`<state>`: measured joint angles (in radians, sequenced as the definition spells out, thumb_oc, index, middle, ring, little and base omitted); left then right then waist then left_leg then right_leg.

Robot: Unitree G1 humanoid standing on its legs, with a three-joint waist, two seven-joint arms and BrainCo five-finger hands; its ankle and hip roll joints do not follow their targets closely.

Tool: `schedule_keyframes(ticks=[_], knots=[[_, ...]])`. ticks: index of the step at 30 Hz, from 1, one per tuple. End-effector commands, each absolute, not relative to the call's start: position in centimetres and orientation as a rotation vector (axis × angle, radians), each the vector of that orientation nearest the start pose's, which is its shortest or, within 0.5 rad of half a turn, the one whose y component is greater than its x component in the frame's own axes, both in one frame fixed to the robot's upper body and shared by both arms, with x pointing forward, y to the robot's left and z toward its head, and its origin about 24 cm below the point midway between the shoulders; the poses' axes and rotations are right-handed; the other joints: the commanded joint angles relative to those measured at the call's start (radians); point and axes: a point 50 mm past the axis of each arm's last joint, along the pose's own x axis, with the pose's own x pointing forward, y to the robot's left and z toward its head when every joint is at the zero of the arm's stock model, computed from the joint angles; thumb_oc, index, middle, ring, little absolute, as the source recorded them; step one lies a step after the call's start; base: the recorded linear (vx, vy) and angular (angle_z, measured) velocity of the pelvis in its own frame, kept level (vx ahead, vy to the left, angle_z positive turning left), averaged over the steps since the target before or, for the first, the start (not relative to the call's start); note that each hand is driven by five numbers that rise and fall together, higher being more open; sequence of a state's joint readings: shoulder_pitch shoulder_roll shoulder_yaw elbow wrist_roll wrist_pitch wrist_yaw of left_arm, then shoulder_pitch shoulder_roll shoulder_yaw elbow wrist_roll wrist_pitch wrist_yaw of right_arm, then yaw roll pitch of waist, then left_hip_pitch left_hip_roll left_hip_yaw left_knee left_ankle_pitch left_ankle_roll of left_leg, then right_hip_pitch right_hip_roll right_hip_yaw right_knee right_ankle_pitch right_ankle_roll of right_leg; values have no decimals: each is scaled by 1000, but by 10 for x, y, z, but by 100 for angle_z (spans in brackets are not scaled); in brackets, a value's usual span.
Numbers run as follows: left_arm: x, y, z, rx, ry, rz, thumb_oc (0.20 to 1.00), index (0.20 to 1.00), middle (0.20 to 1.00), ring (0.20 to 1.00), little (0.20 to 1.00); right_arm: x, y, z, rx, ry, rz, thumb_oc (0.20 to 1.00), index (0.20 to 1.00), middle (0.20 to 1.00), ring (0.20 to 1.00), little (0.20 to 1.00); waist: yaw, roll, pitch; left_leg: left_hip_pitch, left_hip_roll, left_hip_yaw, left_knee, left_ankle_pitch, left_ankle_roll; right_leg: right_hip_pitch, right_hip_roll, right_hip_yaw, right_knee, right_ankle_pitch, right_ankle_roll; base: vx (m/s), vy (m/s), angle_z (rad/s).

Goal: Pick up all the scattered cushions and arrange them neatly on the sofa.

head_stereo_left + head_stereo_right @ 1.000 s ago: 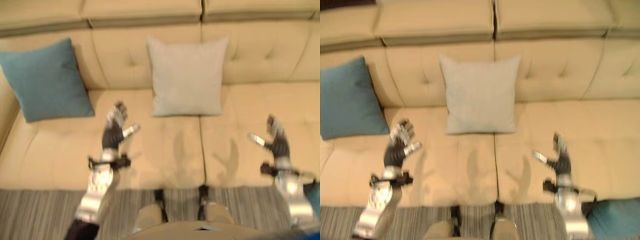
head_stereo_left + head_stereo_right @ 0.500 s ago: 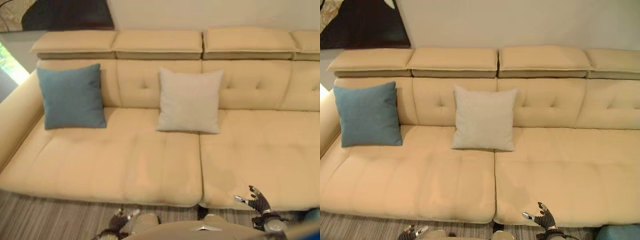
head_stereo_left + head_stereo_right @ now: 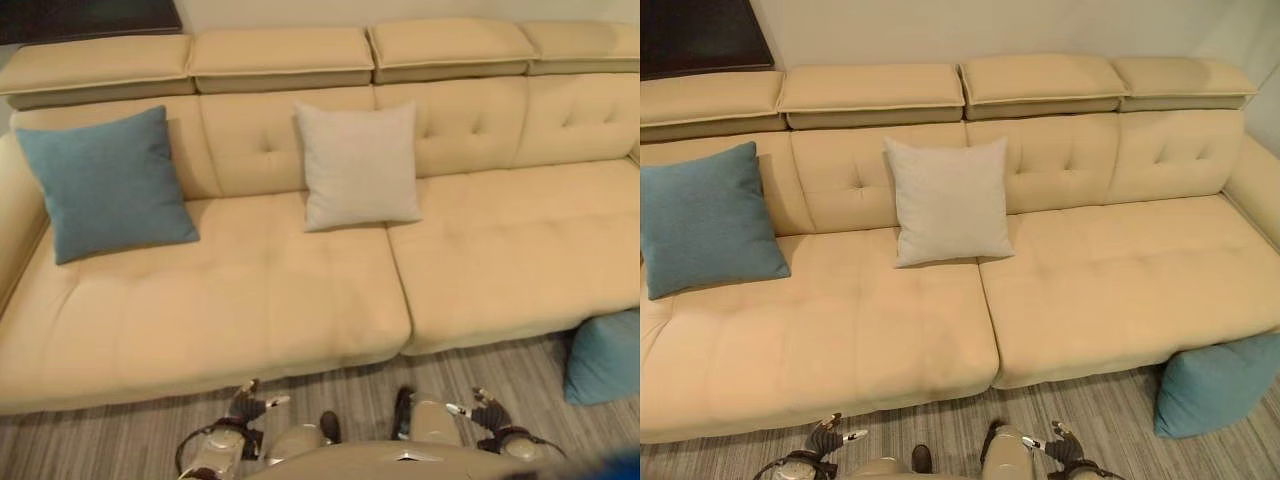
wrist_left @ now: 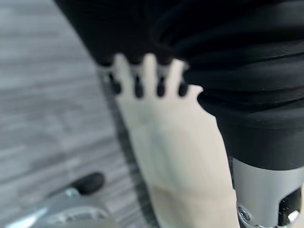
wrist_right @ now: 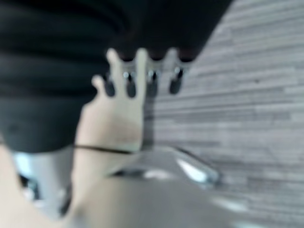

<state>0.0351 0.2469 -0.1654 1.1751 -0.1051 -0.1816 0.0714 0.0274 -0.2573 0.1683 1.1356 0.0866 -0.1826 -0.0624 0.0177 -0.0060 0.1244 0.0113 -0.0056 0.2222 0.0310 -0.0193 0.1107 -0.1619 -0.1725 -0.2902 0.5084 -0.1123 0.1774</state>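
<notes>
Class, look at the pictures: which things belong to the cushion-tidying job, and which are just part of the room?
Belongs to the job:
teal cushion on the floor
teal cushion on the sofa
grey cushion
sofa

Just there:
striped floor
dark picture on the wall

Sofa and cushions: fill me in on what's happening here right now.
Neither hand holds anything. The left hand and the right hand hang low over the striped floor in front of the sofa, fingers relaxed. A teal cushion and a grey cushion lean upright against the backrest. Another teal cushion sits on the floor against the sofa's front, on the robot's right, not yet picked up.
</notes>
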Motion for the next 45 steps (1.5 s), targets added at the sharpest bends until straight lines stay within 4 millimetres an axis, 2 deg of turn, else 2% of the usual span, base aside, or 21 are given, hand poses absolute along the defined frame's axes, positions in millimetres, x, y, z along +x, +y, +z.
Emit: schedule_keyframes(ticks=[1,4,9,10,13,14,15,17,18,20,23,24,26,29,32,34,37,39,42,44,45], knots=[[113,236,-149,216,983,161,1000,1000,1000,1000,1000,130,-244,-138,-287,903,-106,1000,1000,1000,1000,1000,56,-19,-13,-18,-7,-62,-21,18,-134,154,28,-70,-265,79,-23,-193,-135,-46],[120,229,-149,232,974,125,1000,1000,1000,1000,1000,139,-242,-135,-273,874,-109,1000,1000,1000,1000,1000,48,-32,-11,-67,11,-51,-13,56,-168,180,87,15,-428,73,-40,-185,-194,-60],[124,217,-150,245,967,64,1000,1000,1000,1000,1000,138,-245,-135,-239,871,-136,1000,1000,1000,1000,1000,36,-34,3,-94,24,-58,47,51,-185,206,100,31,-494,89,-55,-127,-69,-16],[132,208,-149,241,942,46,1000,1000,1000,1000,1000,142,-245,-134,-258,864,-127,1000,1000,1000,1000,1000,56,-36,24,-95,-12,-190,124,13,-195,180,94,67,-474,106,-61,-204,27,-48],[130,205,-151,231,956,41,1000,1000,1000,1000,1000,140,-245,-135,-256,878,-123,1000,1000,1000,1000,1000,58,-39,15,-64,-23,-239,158,-25,-192,162,87,106,-473,128,-56,-143,65,-93],[131,200,-151,228,956,22,1000,1000,1000,1000,1000,140,-247,-135,-260,883,-123,1000,1000,1000,1000,1000,58,-37,10,-42,-48,-315,197,-43,-186,123,83,159,-460,155,-45,-142,111,-80],[132,198,-151,231,952,14,1000,1000,1000,1000,1000,140,-247,-135,-263,889,-122,1000,1000,1000,1000,1000,53,-32,10,-24,-45,-325,171,-56,-181,101,83,176,-454,168,-36,-248,226,-145],[137,194,-150,245,934,-17,1000,1000,1000,1000,1000,141,-247,-135,-261,892,-127,1000,1000,1000,1000,1000,28,-32,21,-2,-47,-288,91,-89,-160,46,60,207,-457,212,-6,-185,180,-126],[137,194,-150,246,934,-17,1000,1000,1000,1000,1000,141,-247,-135,-261,892,-127,1000,1000,1000,1000,1000,29,-32,21,-2,-47,-287,91,-89,-160,46,60,208,-457,212,-6,-128,122,-28],[148,192,-145,271,891,-36,1000,1000,1000,1000,1000,145,-242,-134,-248,873,-124,1000,1000,1000,1000,1000,23,-48,45,-8,-64,-276,56,-85,-143,-5,44,224,-470,262,17,-246,189,-50],[148,195,-145,283,894,-33,1000,1000,1000,1000,1000,145,-238,-135,-238,871,-122,1000,1000,1000,1000,1000,28,-48,62,-7,-52,-240,32,-73,-136,-34,34,187,-464,269,27,-228,109,-127],[144,200,-146,303,914,-27,1000,1000,1000,1000,1000,143,-234,-138,-218,881,-134,1000,1000,1000,1000,1000,60,-39,72,-11,-25,-180,20,-54,-134,-22,0,19,-414,227,13,-242,93,-113],[138,203,-148,300,932,-23,1000,1000,1000,1000,1000,140,-235,-138,-231,886,-129,1000,1000,1000,1000,1000,71,-28,64,-17,-13,-150,4,-34,-127,5,-13,-59,-366,194,-9,-240,105,-100],[136,206,-149,291,948,-6,1000,1000,1000,1000,1000,136,-236,-140,-209,899,-154,1000,1000,1000,1000,1000,76,-25,58,-13,-7,-117,-5,-19,-117,33,3,-69,-283,153,-16,-138,30,-103],[129,209,-151,269,974,22,1000,1000,1000,1000,1000,134,-238,-141,-208,911,-169,1000,1000,1000,1000,1000,118,-18,20,-18,9,-43,-13,-21,-117,128,1,-170,-255,77,-13,-90,-42,-72],[129,211,-151,250,978,53,1000,1000,1000,1000,1000,135,-237,-141,-205,909,-170,1000,1000,1000,1000,1000,138,-22,14,-26,16,5,-24,4,-124,149,0,-217,-309,85,-17,-74,-106,-88],[130,211,-151,242,974,69,1000,1000,1000,1000,1000,139,-236,-140,-203,896,-164,1000,1000,1000,1000,1000,131,-25,10,-30,23,17,-22,7,-132,148,18,-175,-360,83,-23,-53,-146,-71],[140,201,-149,256,946,25,1000,1000,1000,1000,1000,144,-241,-136,-211,876,-180,1000,1000,1000,1000,1000,105,-27,26,-58,48,27,67,-4,-159,159,50,-125,-421,81,-42,-46,-304,-31],[144,196,-147,243,923,12,1000,1000,1000,1000,1000,145,-245,-134,-195,861,-200,1000,1000,1000,1000,1000,89,-30,42,-66,72,33,130,-17,-175,179,60,-113,-452,84,-55,-1,-191,-22],[149,184,-146,219,891,-16,1000,1000,1000,1000,1000,148,-247,-132,-196,847,-211,1000,1000,1000,1000,1000,100,-30,56,-101,38,-83,209,-7,-187,194,82,-58,-465,81,-75,42,-180,-36],[154,178,-143,210,863,-36,1000,1000,1000,1000,1000,152,-246,-131,-204,838,-194,1000,1000,1000,1000,1000,119,-35,56,-126,-25,-182,185,-22,-182,195,95,-17,-474,89,-70,49,-98,-77]])
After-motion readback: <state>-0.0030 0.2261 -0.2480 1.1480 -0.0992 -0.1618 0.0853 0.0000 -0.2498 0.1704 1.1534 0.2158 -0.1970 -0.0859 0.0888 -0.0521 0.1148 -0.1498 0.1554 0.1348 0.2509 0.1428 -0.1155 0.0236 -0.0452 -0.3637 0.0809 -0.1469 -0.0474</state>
